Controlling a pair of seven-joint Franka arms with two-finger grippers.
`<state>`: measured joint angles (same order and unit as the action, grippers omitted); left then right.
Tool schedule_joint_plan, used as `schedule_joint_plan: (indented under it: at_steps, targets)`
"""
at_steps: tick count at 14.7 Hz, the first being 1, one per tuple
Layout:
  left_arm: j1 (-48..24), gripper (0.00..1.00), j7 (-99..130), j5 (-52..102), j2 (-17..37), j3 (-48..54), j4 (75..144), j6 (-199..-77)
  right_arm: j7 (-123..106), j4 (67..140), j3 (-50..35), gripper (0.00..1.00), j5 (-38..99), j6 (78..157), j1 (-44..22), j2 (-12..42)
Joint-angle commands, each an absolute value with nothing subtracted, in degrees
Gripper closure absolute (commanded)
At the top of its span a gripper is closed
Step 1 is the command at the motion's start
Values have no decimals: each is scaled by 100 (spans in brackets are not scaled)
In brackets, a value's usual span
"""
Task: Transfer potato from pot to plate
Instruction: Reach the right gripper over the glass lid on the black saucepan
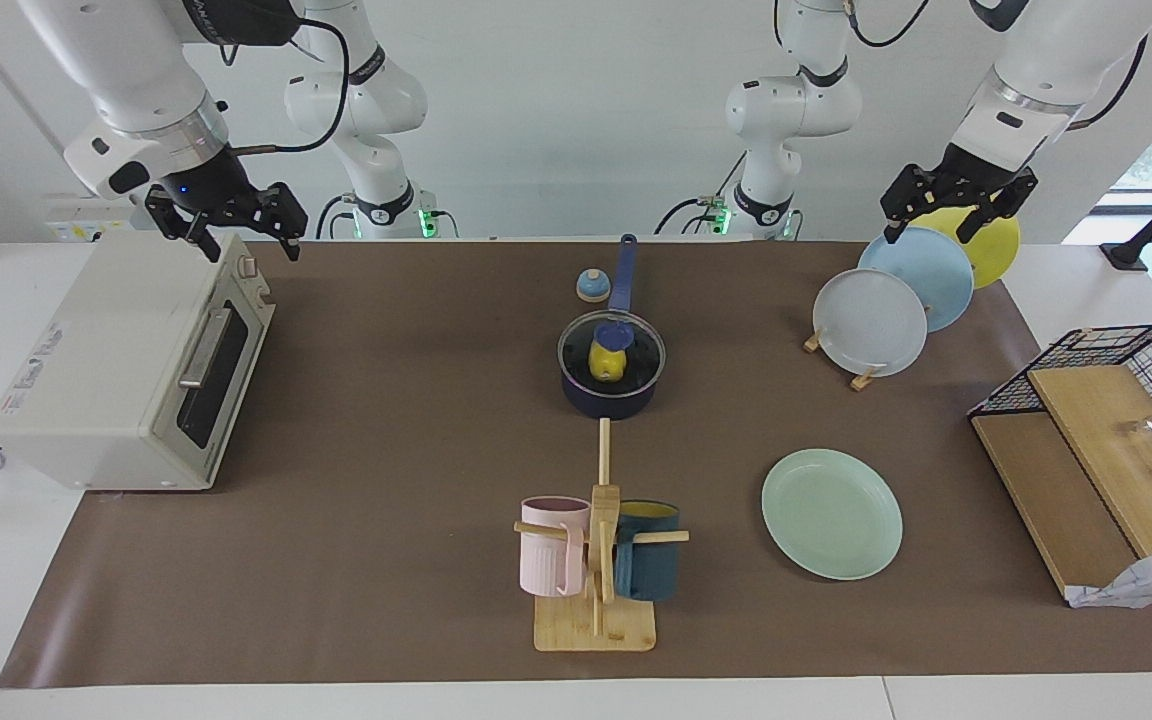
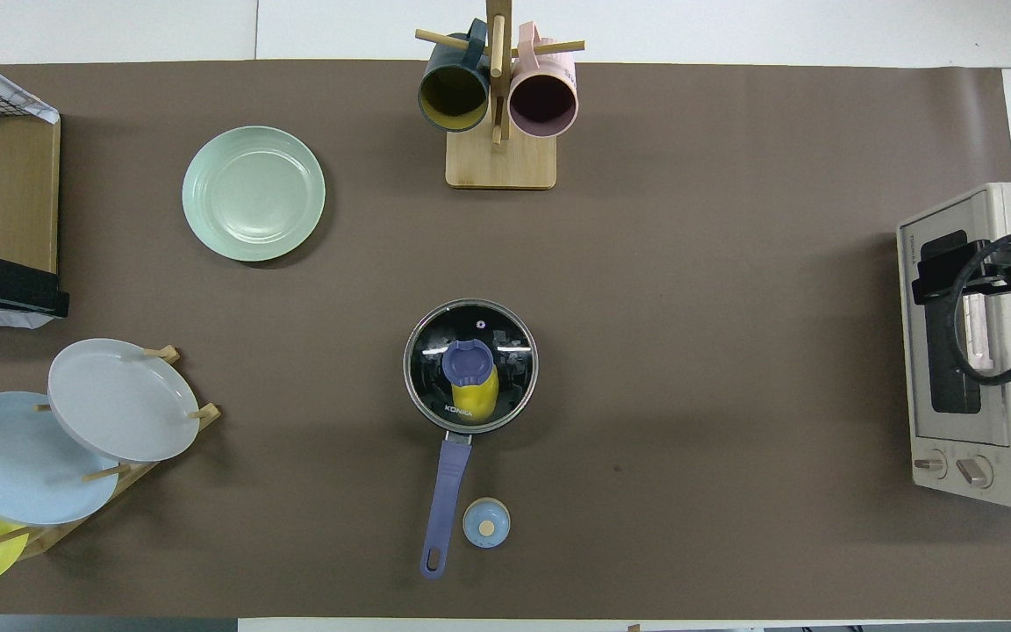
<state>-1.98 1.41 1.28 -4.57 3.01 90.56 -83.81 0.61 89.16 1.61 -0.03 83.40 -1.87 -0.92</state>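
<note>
The bench [image 1: 416, 420] is covered by a brown mat, and the biggest thing on it is the toaster oven [image 1: 131, 365] at the right arm's end. At the left arm's end stand a wire-and-wood rack [image 1: 1096, 440] and, nearer the robots, a wooden stand holding grey, light blue and yellow plates [image 1: 901, 295] on edge. The mug tree [image 1: 596, 560] with a pink and a dark teal mug sits farther from the robots than the pot.

The plate [image 1: 832, 514] lies flat and bare on the mat, farther from the robots than the plate stand and well apart from the pot.

The pot [image 1: 612, 366] stands mid-bench, its handle pointing toward the robots, with a glass lid [image 2: 470, 365] on it. The potato [image 1: 604, 364] lies inside, seen through the glass, partly under the lid's knob. A small blue bell-shaped item [image 2: 486, 523], possibly a timer, sits just beside the handle.

The right tool [image 1: 236, 225] hangs over the oven's top edge, fingers apart. The left tool [image 1: 948, 210] hangs over the racked plates, fingers likewise apart; neither holds anything.
</note>
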Motion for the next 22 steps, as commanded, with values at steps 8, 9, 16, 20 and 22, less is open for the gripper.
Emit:
schedule_joint_plan:
  at_steps: [8, 9, 16, 20, 22]
  targets:
    - [-193, 0, 193, 114, -580, 308, 9158, -8429, 52, 9097, 53, 0, 105, 8262, -211, -211]
    - [-193, 0, 193, 114, -580, 308, 9158, -8429, 218, 9071, -139, 0, 245, 8279, -211, -194]
    - [-149, 0, 202, 114, -571, 290, 9158, -8499, 2502, 8904, -2072, 0, 361, 8947, -220, 166]
    - [-115, 0, 185, 114, -571, 272, 9167, -8648, 3452, 8219, -2426, 0, -210, 8947, -956, 1026]
    - [-18, 0, 158, 114, -571, 272, 9176, -8684, 3953, 8165, -2417, 0, -272, 9375, -1246, 1387]
